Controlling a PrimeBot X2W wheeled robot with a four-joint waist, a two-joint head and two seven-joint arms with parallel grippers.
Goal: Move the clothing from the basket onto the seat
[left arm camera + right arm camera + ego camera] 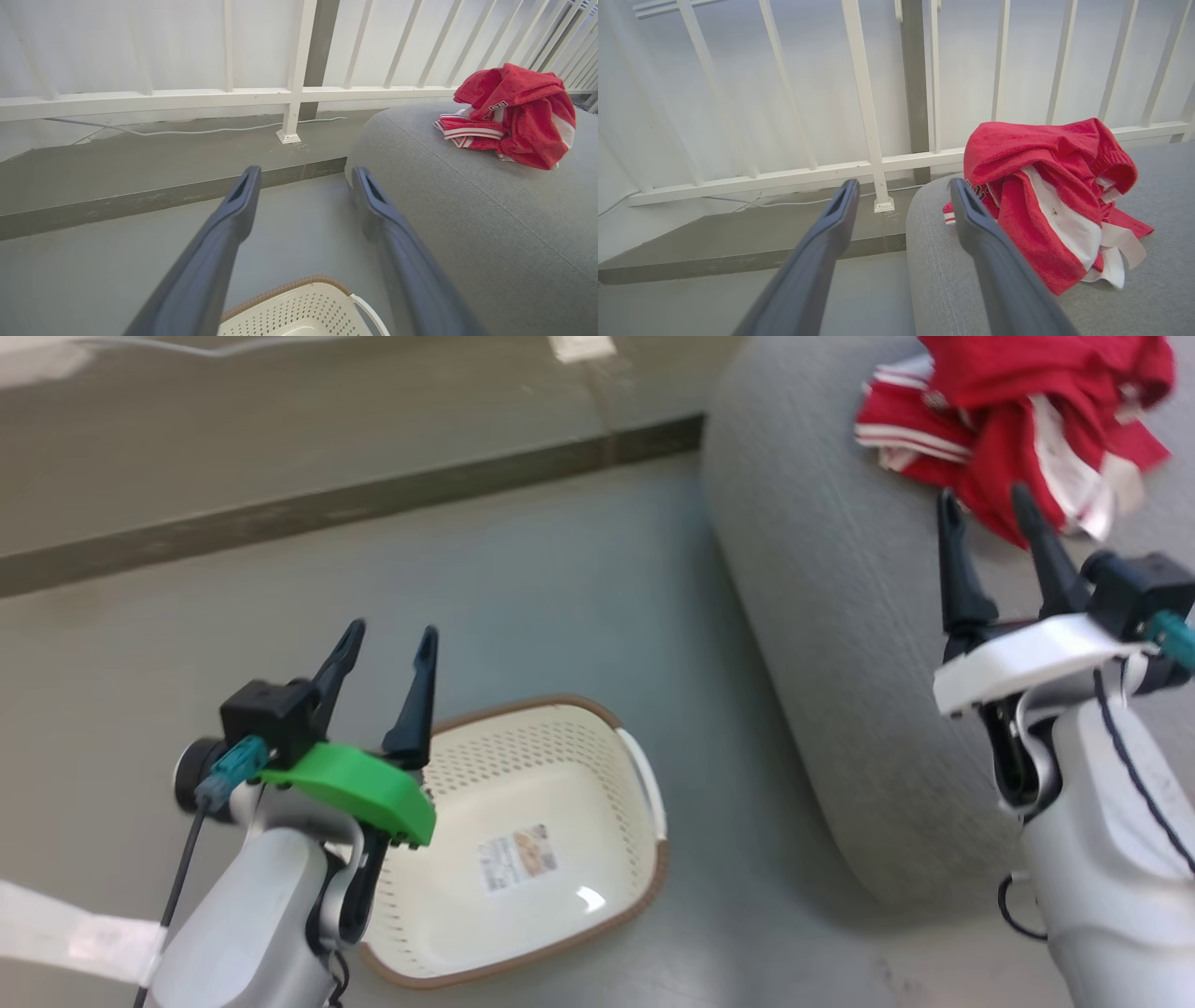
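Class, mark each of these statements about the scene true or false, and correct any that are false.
1. The clothing lies on the seat. True.
2. The basket holds a garment. False: it holds no clothing; a label sticker is on its bottom.
3. The right gripper is shut on the clothing. False: its jaws stand open, gripping nothing.
4. The left gripper is open. True.

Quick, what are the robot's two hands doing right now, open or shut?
Left gripper: open, holding nothing.
Right gripper: open, holding nothing.
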